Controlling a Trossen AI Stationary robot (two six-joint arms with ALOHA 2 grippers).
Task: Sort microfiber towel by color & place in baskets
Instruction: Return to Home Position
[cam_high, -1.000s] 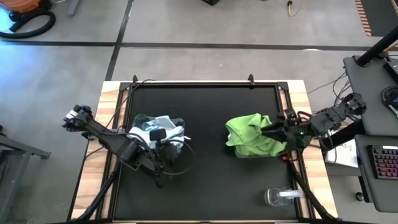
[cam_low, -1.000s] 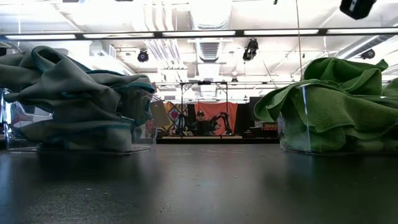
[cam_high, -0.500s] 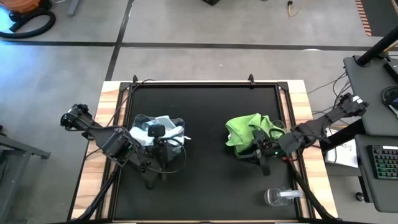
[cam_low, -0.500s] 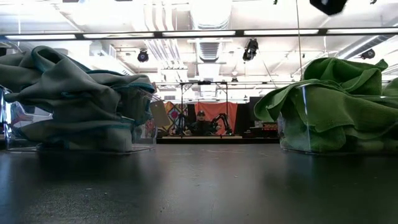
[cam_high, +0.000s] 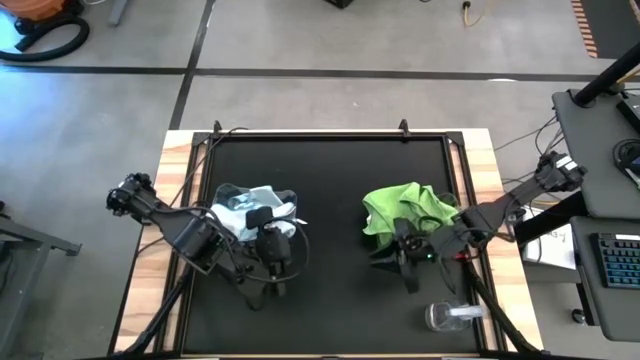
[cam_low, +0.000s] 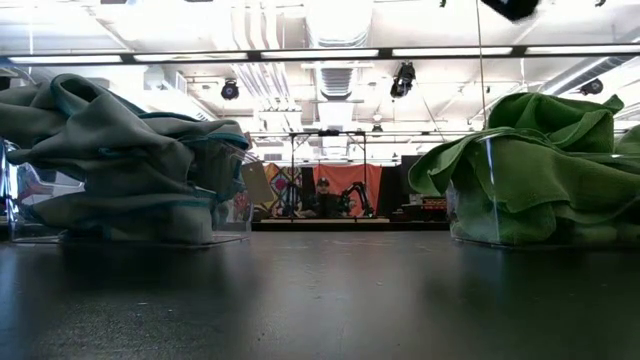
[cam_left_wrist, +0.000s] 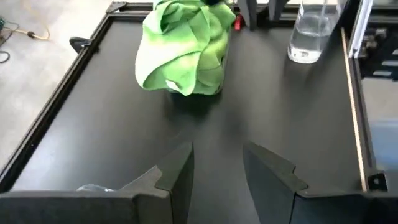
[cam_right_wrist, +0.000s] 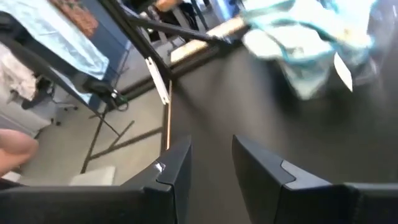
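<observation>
Left end effector (cam_left_wrist: 217, 154) — fingers spread, empty, at near edge of left basket (cam_low: 236, 212) holding blue towels (cam_high: 250, 200) | right end effector (cam_right_wrist: 210, 148) — spread, empty, near side of right basket (cam_low: 462, 226) with green towels (cam_high: 400, 215) | each heap lies far of its own end effector — retreat home looks unobstructed

Pale blue microfiber towels (cam_high: 255, 203) lie in the clear rectangular plastic bin (cam_low: 140, 238) on the left of the black surface (cam_high: 330, 170). Lime green microfiber towels (cam_high: 400, 215) lie in the matching clear bin (cam_low: 468, 228) on the right. A small clear round container (cam_high: 452, 316) sits in front of that bin.
</observation>
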